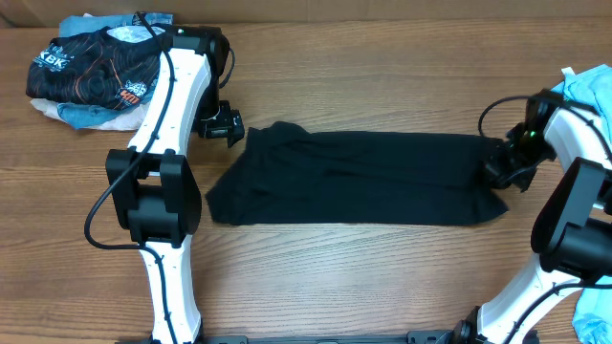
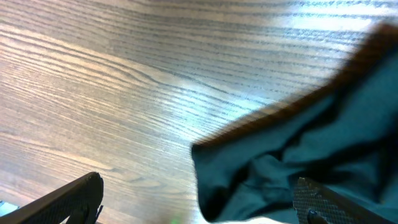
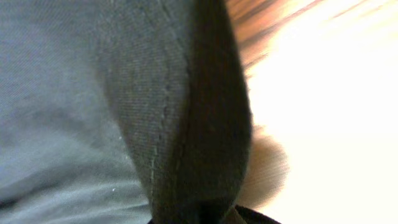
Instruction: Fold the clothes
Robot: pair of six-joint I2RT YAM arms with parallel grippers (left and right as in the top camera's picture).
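Observation:
The clothes, a plain black T-shirt (image 1: 354, 177), lie folded into a long band across the middle of the wooden table. My left gripper (image 1: 222, 125) hovers at its upper-left corner with jaws open; in the left wrist view the two fingers (image 2: 68, 199) straddle bare wood and the shirt's corner (image 2: 292, 162). My right gripper (image 1: 499, 164) is at the shirt's right end, shut on a bunched fold of the black fabric (image 3: 180, 124), which fills the right wrist view with its stitched hem running down into the jaws.
A pile of other garments, with a black printed shirt (image 1: 96, 67) on top, sits at the back left corner. Light blue cloth (image 1: 588, 91) lies at the right edge. Bare table (image 1: 363, 277) lies in front of the shirt.

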